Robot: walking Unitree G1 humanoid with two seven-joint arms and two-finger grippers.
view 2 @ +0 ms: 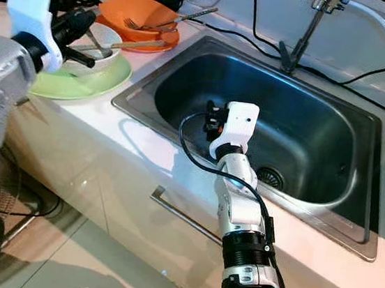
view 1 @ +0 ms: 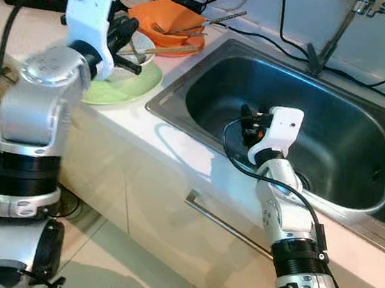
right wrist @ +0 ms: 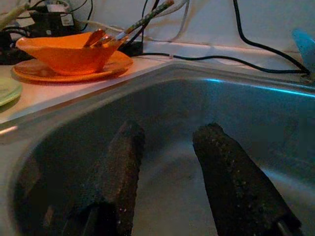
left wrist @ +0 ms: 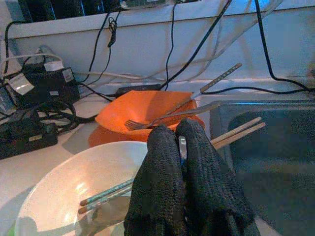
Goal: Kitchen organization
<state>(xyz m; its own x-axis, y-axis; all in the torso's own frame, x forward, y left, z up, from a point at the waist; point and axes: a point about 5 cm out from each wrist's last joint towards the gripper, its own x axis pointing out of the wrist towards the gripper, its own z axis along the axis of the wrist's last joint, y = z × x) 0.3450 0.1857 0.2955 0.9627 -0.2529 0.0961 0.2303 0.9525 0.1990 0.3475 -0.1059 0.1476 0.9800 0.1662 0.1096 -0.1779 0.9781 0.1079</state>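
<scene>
Left gripper (left wrist: 182, 147) clenched over white bowl (left wrist: 64, 182), fingers pinched on something thin and metallic (cannot tell what). Chopsticks (left wrist: 106, 193) inside bowl just below; orange bowl (left wrist: 142, 110) with fork (left wrist: 162, 118) beyond. Right gripper (right wrist: 167, 172) above sink (view 1: 334, 133), fingers spread, holding nothing.

Orange bowl (view 1: 167, 16) on orange plate (view 2: 155, 44). White bowl (left wrist: 74, 182) on pale green plate (view 1: 126, 85). Steel-grey sink (view 1: 328, 182). Black cables (left wrist: 170, 44) (white wall behind). Fingers (right wrist: 118, 167) black.
</scene>
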